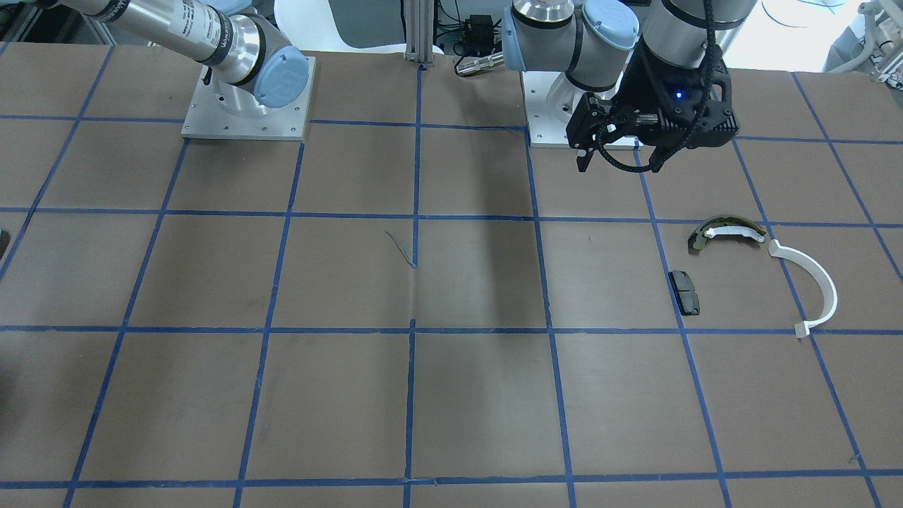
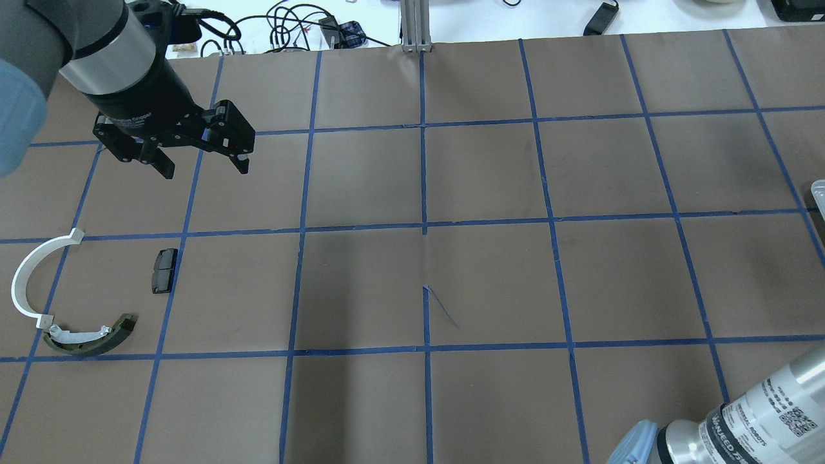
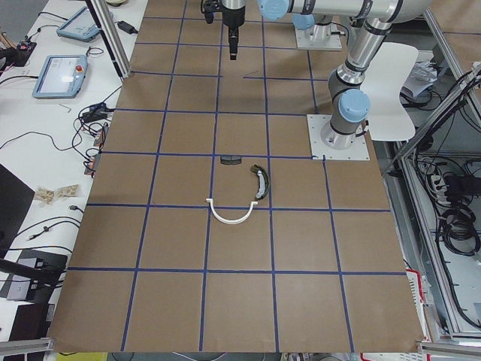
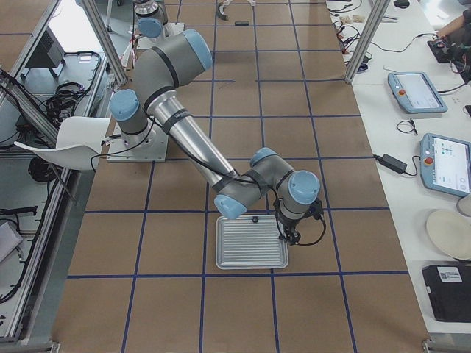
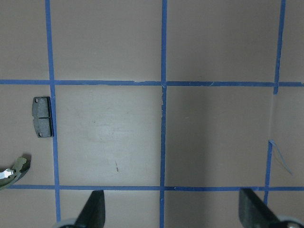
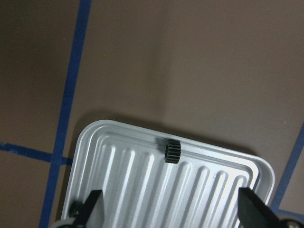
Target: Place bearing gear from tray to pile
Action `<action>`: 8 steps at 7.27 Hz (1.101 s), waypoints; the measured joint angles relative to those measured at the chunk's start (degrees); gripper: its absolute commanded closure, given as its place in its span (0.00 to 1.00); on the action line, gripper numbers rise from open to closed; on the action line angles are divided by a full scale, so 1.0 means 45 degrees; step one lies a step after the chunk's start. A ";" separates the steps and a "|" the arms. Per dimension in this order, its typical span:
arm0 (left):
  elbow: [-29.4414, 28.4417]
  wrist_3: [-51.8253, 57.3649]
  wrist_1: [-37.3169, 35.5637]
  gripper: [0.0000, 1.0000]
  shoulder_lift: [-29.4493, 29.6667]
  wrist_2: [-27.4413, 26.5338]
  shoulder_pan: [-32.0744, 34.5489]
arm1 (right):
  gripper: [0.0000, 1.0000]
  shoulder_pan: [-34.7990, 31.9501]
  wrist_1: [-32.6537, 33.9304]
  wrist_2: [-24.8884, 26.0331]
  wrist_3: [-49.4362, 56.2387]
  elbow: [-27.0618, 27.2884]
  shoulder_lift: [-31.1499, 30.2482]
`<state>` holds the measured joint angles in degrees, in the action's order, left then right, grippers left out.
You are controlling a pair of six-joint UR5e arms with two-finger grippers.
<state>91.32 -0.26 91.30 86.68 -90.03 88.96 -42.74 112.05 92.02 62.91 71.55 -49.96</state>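
Observation:
A small black bearing gear (image 6: 172, 152) lies on the ribbed silver tray (image 6: 95, 137) near its far rim; it also shows in the exterior right view (image 4: 254, 219). My right gripper (image 6: 171, 211) hangs open and empty above the tray (image 4: 250, 254). The pile lies at the table's other end: a white half-ring strip (image 2: 26, 270), an olive-and-white curved shoe (image 2: 90, 338) and a flat black pad (image 2: 164, 270). My left gripper (image 2: 206, 169) is open and empty, held above the table beyond the pile. The pad (image 5: 42, 116) shows in the left wrist view.
The brown table (image 1: 423, 282) carries a blue tape grid. A second small dark part (image 6: 73, 207) sits at the tray's left edge. The tray's corner (image 2: 818, 193) shows at the overhead view's right edge. The arm bases (image 1: 247, 106) stand at the robot's side.

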 measured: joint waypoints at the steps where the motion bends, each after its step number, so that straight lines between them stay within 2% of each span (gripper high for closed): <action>1: 0.0000 0.0000 -0.0008 0.00 -0.0002 -0.0008 0.0008 | 0.19 0.0005 0.0120 0.0005 -0.0048 -0.0120 0.0306; 3: 0.0000 0.0000 -0.0014 0.00 0.0008 -0.0012 0.0014 | 0.33 0.0005 0.0249 0.0022 -0.0178 -0.0215 0.0706; 6: 0.0000 0.0013 -0.0020 0.00 0.0022 -0.0013 0.0006 | 0.41 0.0005 0.0290 -0.0010 -0.0488 -0.0209 0.0937; 8: 0.0000 0.0015 -0.0058 0.00 0.0032 -0.0013 -0.0002 | 0.57 0.0005 0.0359 -0.0023 -0.0506 -0.0200 0.1042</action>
<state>91.32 -0.20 91.04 86.82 -90.09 88.95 -42.72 113.67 91.92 60.63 70.65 -45.27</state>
